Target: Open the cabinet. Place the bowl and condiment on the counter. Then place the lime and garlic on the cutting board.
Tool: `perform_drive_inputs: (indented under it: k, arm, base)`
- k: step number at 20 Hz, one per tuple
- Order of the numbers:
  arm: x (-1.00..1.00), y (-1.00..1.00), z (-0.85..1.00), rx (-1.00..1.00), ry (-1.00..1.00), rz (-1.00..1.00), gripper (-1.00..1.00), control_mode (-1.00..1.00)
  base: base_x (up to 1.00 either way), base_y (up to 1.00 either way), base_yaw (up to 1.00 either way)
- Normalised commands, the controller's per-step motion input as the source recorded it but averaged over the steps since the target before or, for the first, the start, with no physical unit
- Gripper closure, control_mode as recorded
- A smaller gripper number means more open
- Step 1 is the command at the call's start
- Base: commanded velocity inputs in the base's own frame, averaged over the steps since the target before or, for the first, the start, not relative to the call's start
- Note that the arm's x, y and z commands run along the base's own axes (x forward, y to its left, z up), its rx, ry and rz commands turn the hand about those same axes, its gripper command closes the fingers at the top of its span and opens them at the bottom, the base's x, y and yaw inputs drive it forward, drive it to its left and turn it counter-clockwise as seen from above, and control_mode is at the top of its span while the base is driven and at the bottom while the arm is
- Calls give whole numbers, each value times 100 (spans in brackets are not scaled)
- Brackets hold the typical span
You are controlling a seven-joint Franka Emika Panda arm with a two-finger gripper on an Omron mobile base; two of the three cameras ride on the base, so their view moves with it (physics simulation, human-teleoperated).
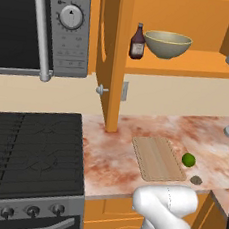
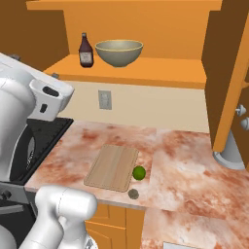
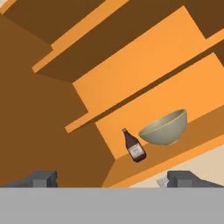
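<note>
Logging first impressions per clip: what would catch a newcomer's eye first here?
The open cabinet, its bright orange shelf carrying the bowl with the condiment bottle just left of it. Below, on the counter, the vivid lime and dull garlic lie just off the cutting board. The gripper stands open, facing the shelf.

One bowl (image 1: 167, 44), bottle (image 1: 138, 41), lime (image 1: 188, 159), board (image 1: 156, 158), perhaps garlic (image 1: 196, 180).

My two base views face the open cabinet (image 1: 164, 67) from left and right, sharing its shelf; my rolled hand view sees it nearer, at four o'clock.
</note>
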Motion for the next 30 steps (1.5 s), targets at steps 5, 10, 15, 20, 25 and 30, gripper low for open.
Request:
perform_drive_inputs:
  k: [5,10,15,20,25,30]
  arm:
    - [0,-1,0,-12,0,-4,-100,-100]
    - [0,0,0,-13,2,-15,-100,-100]
    - [3,0,0,-4,13,-14,-100,-100]
    - [9,0,0,-1,17,-11,-100,-100]
    - [1,0,0,0,16,-3,-100,-100]
    - [3,0,0,0,9,0,-100,-100]
  base:
    - [0,0,0]
    - [0,0,0]
    - [0,0,0]
    - [0,0,0]
    - [0,0,0]
    - [0,0,0]
